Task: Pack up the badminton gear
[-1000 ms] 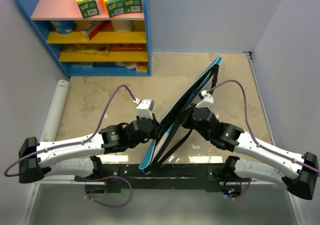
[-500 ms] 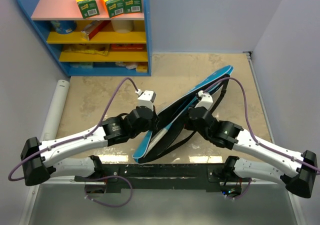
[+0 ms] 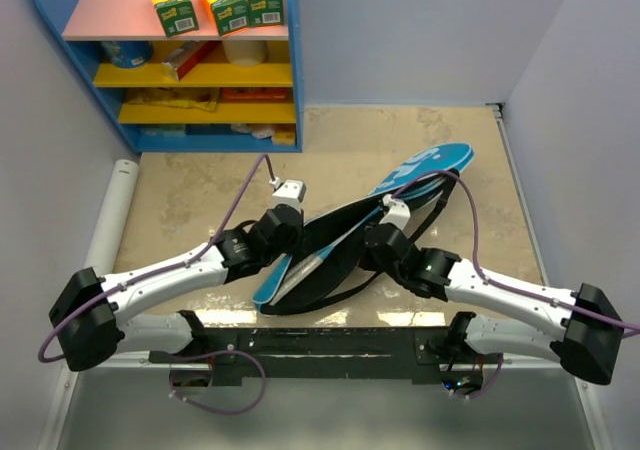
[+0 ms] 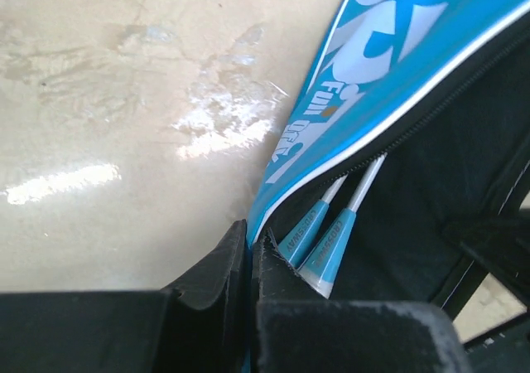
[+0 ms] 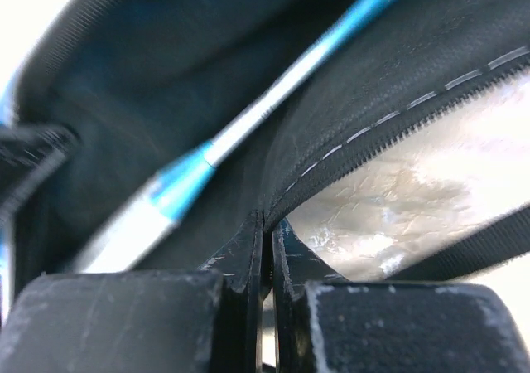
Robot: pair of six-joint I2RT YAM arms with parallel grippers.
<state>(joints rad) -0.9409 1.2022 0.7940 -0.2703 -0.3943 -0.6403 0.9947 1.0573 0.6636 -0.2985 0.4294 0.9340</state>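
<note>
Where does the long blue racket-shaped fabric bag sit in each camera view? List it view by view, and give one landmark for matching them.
Top external: the long blue racket-shaped fabric bag runs diagonally across the centre, between the two arms, gaping open.
Left wrist: the bag fills the upper right, showing its white-lettered blue side.
Right wrist: the bag fills most of the frame, showing its black lining and zip edge.
Shared landmark: the light-blue rackets inside it.

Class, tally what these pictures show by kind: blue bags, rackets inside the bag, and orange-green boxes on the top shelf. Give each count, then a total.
bag: 1
rackets: 2
boxes: 3
Total: 6
</note>
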